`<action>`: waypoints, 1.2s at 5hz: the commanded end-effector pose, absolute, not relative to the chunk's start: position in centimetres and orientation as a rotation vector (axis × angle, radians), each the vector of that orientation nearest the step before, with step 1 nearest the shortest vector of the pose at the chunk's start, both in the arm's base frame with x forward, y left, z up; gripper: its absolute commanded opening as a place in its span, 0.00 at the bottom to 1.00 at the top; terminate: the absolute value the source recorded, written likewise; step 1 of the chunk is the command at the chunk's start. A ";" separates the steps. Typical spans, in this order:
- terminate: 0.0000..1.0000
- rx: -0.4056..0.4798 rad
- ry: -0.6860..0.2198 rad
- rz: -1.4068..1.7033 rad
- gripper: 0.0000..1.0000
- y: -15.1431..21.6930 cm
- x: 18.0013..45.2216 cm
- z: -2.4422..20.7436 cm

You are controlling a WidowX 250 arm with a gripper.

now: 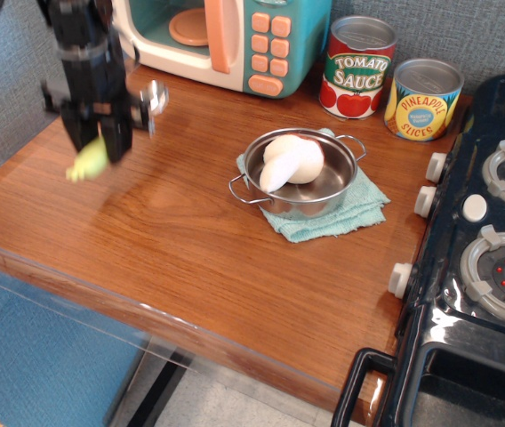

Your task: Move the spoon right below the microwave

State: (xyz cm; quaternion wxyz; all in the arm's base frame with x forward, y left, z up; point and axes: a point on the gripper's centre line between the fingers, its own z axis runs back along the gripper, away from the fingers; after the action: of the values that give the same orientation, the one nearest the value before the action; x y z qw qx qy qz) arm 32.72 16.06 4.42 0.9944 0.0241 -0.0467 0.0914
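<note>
My gripper [99,142] is clamped on the spoon [92,158], lifted above the desk's left edge, below-left of the microwave [226,36]. I count two cans: "TOMATO SAUCE" [357,68], "PINEAPPLE SLICES" [422,100].

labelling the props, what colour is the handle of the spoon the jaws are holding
Pale yellow-green, on the spoon; the only view, observation.image, shows it, slightly blurred.
</note>
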 end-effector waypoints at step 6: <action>0.00 -0.011 -0.092 0.112 1.00 21.6 33.6 6.1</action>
State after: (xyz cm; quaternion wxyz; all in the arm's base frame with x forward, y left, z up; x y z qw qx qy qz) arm 33.12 20.80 2.66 0.9979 -0.0320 -0.0068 0.0560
